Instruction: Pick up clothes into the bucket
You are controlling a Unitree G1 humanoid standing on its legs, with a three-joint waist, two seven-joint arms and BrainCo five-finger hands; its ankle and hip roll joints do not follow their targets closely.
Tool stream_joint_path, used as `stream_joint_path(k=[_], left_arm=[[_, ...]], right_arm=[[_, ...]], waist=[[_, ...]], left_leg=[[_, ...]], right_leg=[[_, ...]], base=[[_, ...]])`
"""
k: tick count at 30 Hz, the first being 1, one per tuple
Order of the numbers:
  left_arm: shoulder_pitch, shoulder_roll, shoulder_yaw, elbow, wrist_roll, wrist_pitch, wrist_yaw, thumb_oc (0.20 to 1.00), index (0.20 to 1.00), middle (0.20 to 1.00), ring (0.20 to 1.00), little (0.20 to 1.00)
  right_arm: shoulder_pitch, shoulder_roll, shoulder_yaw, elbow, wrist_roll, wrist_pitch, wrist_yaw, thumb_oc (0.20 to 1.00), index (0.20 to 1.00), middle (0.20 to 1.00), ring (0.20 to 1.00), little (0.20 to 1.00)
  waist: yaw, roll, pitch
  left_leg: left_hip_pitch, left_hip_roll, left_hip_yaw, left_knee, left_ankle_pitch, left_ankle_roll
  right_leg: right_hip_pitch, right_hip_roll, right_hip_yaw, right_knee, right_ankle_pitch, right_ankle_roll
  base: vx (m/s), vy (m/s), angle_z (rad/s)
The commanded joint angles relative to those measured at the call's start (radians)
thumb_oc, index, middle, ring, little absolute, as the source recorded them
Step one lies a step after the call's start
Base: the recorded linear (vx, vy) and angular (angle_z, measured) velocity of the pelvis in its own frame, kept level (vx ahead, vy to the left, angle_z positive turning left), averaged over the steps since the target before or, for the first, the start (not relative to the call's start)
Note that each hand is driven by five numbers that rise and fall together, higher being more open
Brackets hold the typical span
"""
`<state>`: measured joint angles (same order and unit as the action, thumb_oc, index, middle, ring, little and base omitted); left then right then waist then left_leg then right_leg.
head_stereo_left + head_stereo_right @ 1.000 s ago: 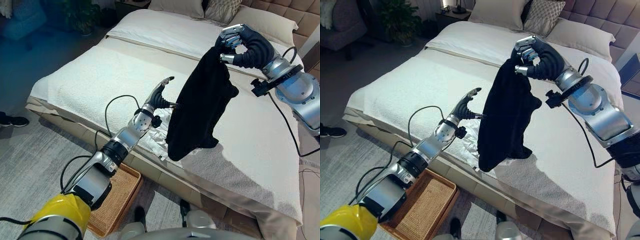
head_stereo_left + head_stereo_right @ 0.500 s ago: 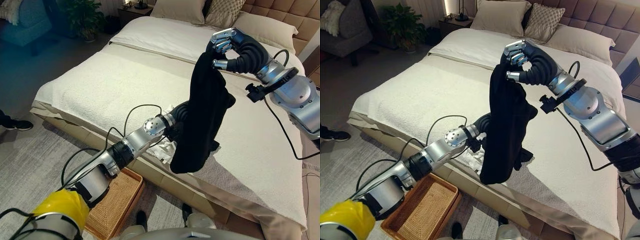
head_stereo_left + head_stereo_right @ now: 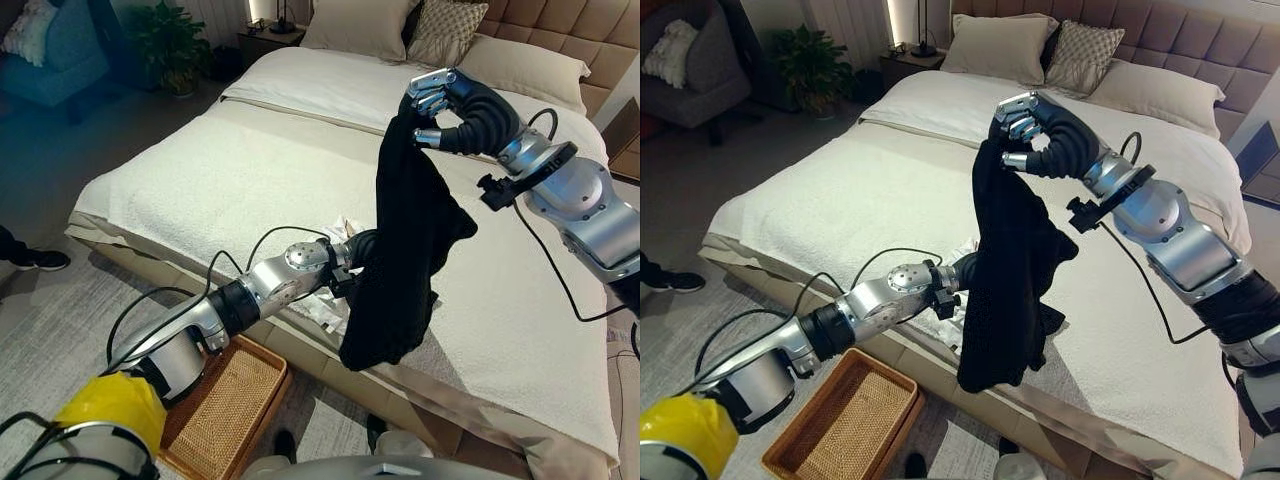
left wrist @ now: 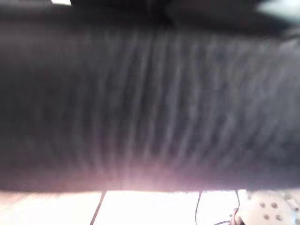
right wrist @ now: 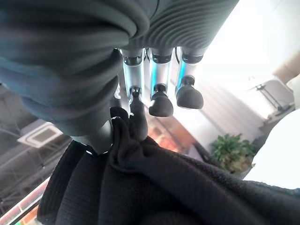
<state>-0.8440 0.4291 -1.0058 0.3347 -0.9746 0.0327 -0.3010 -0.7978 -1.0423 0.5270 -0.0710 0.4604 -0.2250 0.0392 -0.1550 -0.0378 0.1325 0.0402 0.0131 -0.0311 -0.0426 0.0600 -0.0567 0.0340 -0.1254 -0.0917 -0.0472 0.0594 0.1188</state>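
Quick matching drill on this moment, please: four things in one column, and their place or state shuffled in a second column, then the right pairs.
Things:
1. black garment
2. wicker basket
3. right hand
4. patterned pillow

Places or states:
A. on the floor beside the bed
B. pinching cloth at the top
C. hanging above the near edge of the bed
D. at the headboard end of the bed

Pairs: 1-C, 2-A, 3-B, 4-D
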Motion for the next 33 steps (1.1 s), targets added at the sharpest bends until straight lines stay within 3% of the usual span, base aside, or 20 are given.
stream_joint_path(k=[1, 15, 16, 28, 29, 30, 33], left_arm=[[0.028, -0.036, 0.053, 0.045, -0.062, -0.039, -0.008, 0.2, 0.2, 0.2, 0.2, 0.2], [0.389, 0.008, 0.397, -0.121, -0.226, -0.078, 0.034, 0.2, 0.2, 0.2, 0.2, 0.2], [0.451, 0.035, 0.47, -0.174, -0.233, -0.104, 0.044, 0.2, 0.2, 0.2, 0.2, 0.2], [0.711, 0.21, 0.818, -0.441, -0.219, -0.2, 0.07, 0.2, 0.2, 0.2, 0.2, 0.2], [0.712, 0.21, 0.819, -0.443, -0.219, -0.2, 0.07, 0.2, 0.2, 0.2, 0.2, 0.2], [0.732, 0.219, 0.867, -0.493, -0.226, -0.215, 0.07, 0.2, 0.2, 0.2, 0.2, 0.2], [0.764, 0.215, 0.934, -0.561, -0.233, -0.246, 0.083, 0.2, 0.2, 0.2, 0.2, 0.2]], right_arm=[[-0.018, 0.032, -0.059, -0.003, 0.007, -0.051, -0.042, 0.2, 0.2, 0.2, 0.2, 0.2], [0.176, 0.07, -0.264, 0.117, -0.108, -0.025, -0.102, 0.2, 0.2, 0.2, 0.2, 0.2], [0.221, 0.082, -0.303, 0.142, -0.124, -0.02, -0.107, 0.2, 0.2, 0.2, 0.2, 0.2], [0.447, 0.2, -0.454, 0.232, -0.123, -0.002, -0.081, 0.219, 0.219, 0.219, 0.219, 0.219], [0.448, 0.201, -0.454, 0.231, -0.123, -0.002, -0.081, 0.407, 0.407, 0.407, 0.407, 0.407], [0.472, 0.223, -0.462, 0.236, -0.108, 0.001, -0.071, 1.0, 1.0, 1.0, 1.0, 1.0], [0.51, 0.255, -0.473, 0.249, -0.085, 0.005, -0.057, 1.0, 1.0, 1.0, 1.0, 1.0]], waist=[[0.014, -0.039, -0.048], [0.058, -0.052, -0.042], [0.068, -0.052, -0.042], [0.107, -0.039, -0.026], [0.107, -0.04, -0.027], [0.113, -0.036, -0.021], [0.12, -0.033, -0.014]], left_leg=[[-0.034, 0.002, -0.005, 0.086, -0.087, -0.017], [-0.035, -0.005, -0.018, 0.095, -0.097, -0.006], [-0.035, -0.007, -0.02, 0.095, -0.098, -0.005], [-0.042, -0.018, -0.033, 0.108, -0.103, 0.0], [-0.043, -0.018, -0.033, 0.108, -0.103, 0.0], [-0.046, -0.021, -0.037, 0.109, -0.102, 0.0], [-0.051, -0.022, -0.04, 0.111, -0.101, 0.0]], right_leg=[[-0.014, -0.015, -0.028, 0.093, -0.066, 0.034], [-0.005, -0.019, -0.036, 0.098, -0.076, 0.028], [-0.004, -0.02, -0.037, 0.097, -0.076, 0.027], [-0.004, -0.025, -0.043, 0.101, -0.08, 0.023], [-0.004, -0.025, -0.044, 0.101, -0.08, 0.023], [-0.007, -0.025, -0.044, 0.103, -0.081, 0.022], [-0.01, -0.026, -0.047, 0.107, -0.083, 0.022]], base=[[0.0, 0.0, 0.0], [0.0, -0.001, 0.01], [0.0, -0.003, 0.04], [0.0, 0.001, 0.05], [0.0, 0.0, 0.0], [0.0, 0.0, 0.0], [-0.01, 0.005, 0.04]])
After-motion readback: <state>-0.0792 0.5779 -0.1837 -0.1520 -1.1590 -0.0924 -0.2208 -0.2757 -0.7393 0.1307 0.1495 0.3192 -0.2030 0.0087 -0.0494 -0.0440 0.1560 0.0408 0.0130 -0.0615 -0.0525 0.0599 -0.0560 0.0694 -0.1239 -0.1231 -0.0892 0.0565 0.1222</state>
